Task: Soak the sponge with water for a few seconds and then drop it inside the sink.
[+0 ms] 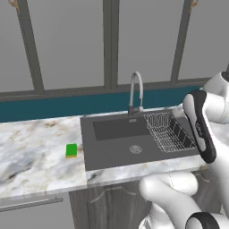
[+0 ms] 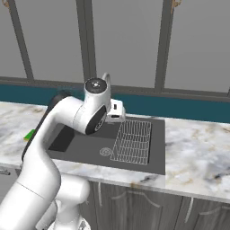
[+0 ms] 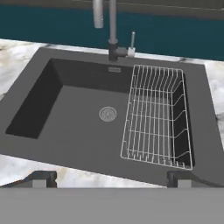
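Nothing yet done: the sponge point(image 1: 71, 150) is left on the tabletop point(image 1: 36, 147) beside the sink point(image 1: 112, 150), no water is seen at the faucet point(image 1: 135, 91), and the hand point(image 3: 109, 178) is held apart, empty.

In the hand view, the left half of the sink point(image 3: 65, 127) lay open around the drain point(image 3: 107, 113). The wire rack point(image 3: 153, 118) blocked the right half, and the gooseneck faucet point(image 3: 111, 30) stood at top centre over the back rim.
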Robot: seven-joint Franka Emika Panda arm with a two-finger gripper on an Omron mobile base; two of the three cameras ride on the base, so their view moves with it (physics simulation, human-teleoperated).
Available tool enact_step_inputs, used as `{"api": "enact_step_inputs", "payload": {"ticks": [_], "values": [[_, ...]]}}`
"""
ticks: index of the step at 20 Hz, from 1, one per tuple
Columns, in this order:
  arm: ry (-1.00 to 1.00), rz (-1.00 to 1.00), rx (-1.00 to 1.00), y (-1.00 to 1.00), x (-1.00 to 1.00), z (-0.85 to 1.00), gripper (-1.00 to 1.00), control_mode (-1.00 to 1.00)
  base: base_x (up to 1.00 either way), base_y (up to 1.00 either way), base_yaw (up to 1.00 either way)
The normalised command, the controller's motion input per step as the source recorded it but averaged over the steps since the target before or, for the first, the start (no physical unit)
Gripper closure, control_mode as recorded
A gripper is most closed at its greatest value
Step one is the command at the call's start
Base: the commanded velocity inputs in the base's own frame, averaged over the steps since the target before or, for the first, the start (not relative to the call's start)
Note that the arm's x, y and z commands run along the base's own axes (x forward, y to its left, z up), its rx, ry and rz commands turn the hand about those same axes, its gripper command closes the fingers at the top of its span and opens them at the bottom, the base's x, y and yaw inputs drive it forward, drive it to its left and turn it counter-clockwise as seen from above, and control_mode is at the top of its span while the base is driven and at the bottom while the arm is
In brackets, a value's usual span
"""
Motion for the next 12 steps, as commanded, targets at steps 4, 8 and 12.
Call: {"api": "enact_step_inputs", "payload": {"ticks": [4,8,12], "values": [[-0.20,0.11,0.00,-0.01,0.10,0.00,-1.00,-1.00,0.00,0.00,0.00],[-0.09,0.10,0.00,-0.03,0.26,0.00,-1.00,-1.00,0.00,0.00,0.00],[-0.07,0.05,0.01,-0.02,0.39,0.00,-1.00,-1.00,0.00,0.00,0.00]]}}
